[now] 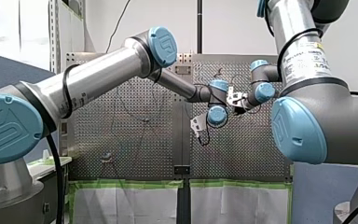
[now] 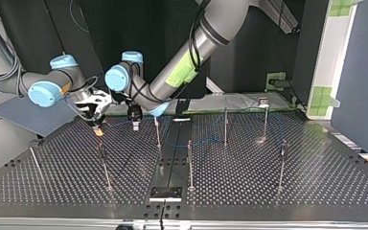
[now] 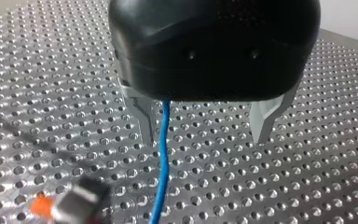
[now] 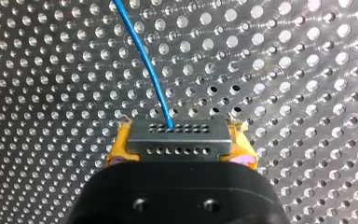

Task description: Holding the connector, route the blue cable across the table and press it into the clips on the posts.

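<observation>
My right pincer (image 4: 181,148) is clamped on the connector (image 4: 177,133) over the table (image 4: 307,70) to anchor the blue cable (image 4: 144,56), which passes through my left pincer (image 3: 204,136), standing apart, probably to guide it toward the posts (image 2: 190,163).

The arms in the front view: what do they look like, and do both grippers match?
Both my left arm and my right arm are silver tubes with round blue joint caps bearing a logo; a black cable runs along each. My right arm carries a printed label. The grippers differ: my left gripper is black with metal fingers, my right gripper black with yellow pads.
</observation>
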